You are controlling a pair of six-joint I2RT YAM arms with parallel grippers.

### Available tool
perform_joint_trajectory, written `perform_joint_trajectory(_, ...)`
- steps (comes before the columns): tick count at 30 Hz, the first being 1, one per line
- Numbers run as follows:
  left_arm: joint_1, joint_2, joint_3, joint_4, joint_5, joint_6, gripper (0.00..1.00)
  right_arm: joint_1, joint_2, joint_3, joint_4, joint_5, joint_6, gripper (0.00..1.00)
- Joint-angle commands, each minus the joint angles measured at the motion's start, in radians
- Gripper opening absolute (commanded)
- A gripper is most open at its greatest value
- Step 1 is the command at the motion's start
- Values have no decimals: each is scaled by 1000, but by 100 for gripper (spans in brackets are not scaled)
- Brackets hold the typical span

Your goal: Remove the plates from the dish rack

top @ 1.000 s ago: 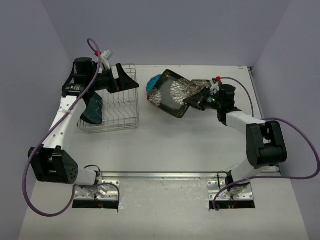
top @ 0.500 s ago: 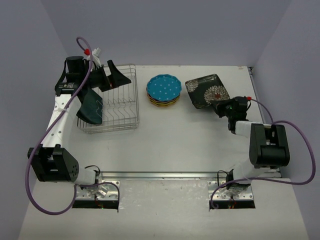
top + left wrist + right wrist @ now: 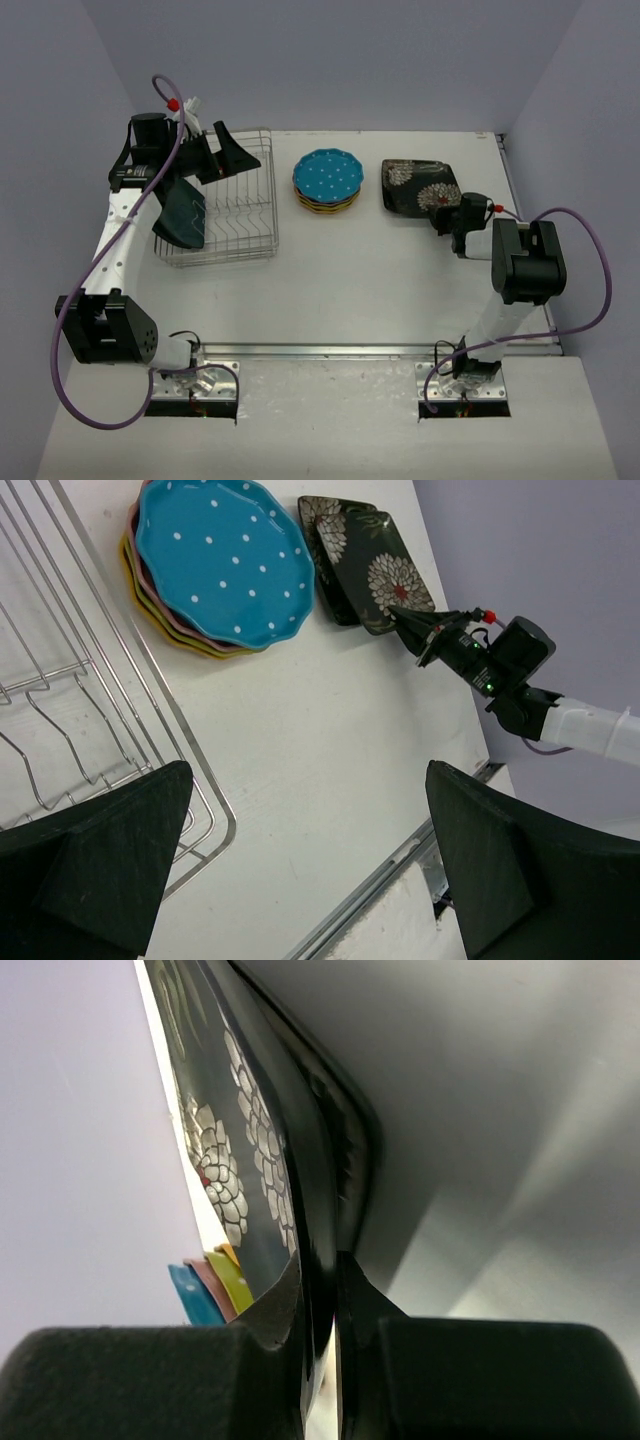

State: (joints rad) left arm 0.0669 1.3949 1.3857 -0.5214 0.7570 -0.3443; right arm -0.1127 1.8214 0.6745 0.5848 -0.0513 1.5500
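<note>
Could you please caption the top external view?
Right gripper pinches a black floral plate beside the round-plate stack; left gripper open over the dish rack.

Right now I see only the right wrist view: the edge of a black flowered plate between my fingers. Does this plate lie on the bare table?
Observer: No. The left wrist view shows the gripped plate lying on a second black flowered plate, shifted a little off it.
Operator: Is any plate in the dish rack?
Observer: Yes. In the top view, one dark teal plate stands tilted at the left side of the dish rack.
</note>
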Motion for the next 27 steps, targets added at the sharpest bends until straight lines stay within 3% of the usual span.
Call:
perform_joint_trajectory(1,13,-5,9,16,-8,12,100,-1,20,132,195,23,71,0)
perform_joint_trajectory(4,13,-4,9,15,-14,13,100,-1,50,166,196,18,88,1)
perform_joint_trajectory(7,14,-2,9,18,-21,10,100,2,79,191,197,14,101,11)
perform_joint_trajectory(9,13,1,10,20,-22,4,100,7,96,200,196,11,105,24)
perform_joint_trajectory(14,12,3,11,21,-31,-2,100,26,90,176,204,8,115,41)
perform_joint_trajectory(16,13,1,14,21,-33,-2,100,36,75,158,204,6,116,57)
perform_joint_trajectory(18,13,1,15,20,-31,-2,100,44,65,147,202,-1,114,58)
perform_joint_trajectory(21,13,-6,14,22,-32,-4,100,68,34,115,203,-14,111,73)
perform_joint_trajectory(27,13,-23,39,-17,-82,16,100,107,-51,21,200,-44,92,78)
